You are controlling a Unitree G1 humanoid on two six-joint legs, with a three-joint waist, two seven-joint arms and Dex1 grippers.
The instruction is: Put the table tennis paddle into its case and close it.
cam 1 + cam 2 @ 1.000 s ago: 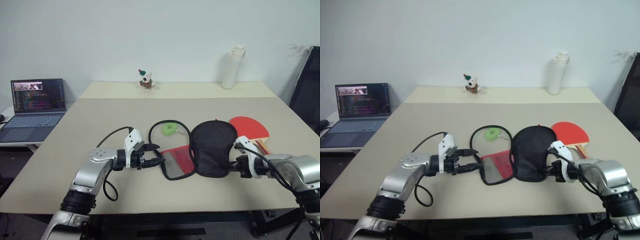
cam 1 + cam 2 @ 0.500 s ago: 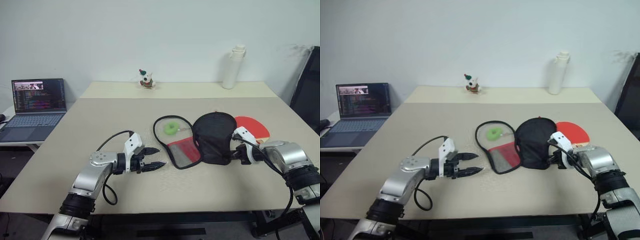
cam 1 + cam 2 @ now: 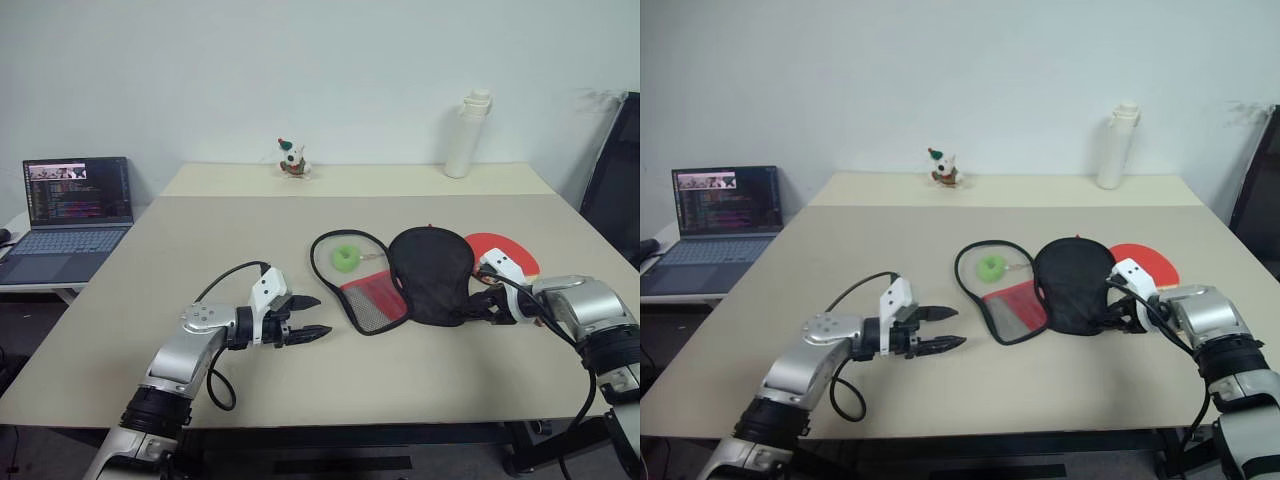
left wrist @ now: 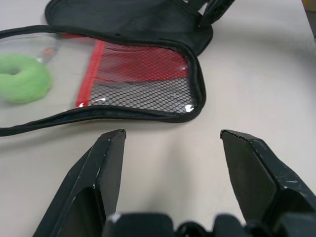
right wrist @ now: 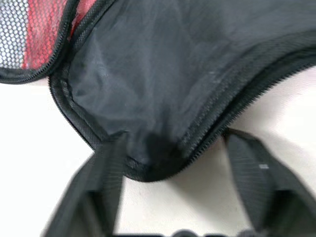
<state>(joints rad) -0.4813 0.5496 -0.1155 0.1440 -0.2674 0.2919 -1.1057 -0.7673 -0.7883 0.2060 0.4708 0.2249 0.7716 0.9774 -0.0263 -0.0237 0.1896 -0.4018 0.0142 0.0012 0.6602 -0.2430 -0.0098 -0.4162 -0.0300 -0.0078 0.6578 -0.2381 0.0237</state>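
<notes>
The case (image 3: 415, 285) lies unzipped at the centre of the desk (image 3: 200, 250), and the paddle (image 3: 503, 251) is partly hidden behind its black half. The right hand (image 3: 484, 303) is open around the case's lower edge. The left hand (image 3: 312, 316), lower left, is open and empty.

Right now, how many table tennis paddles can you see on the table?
1. The table tennis paddle lies near the table's right side, its red blade mostly in view beside the black half of the open case. Another could be hidden under the case.
</notes>
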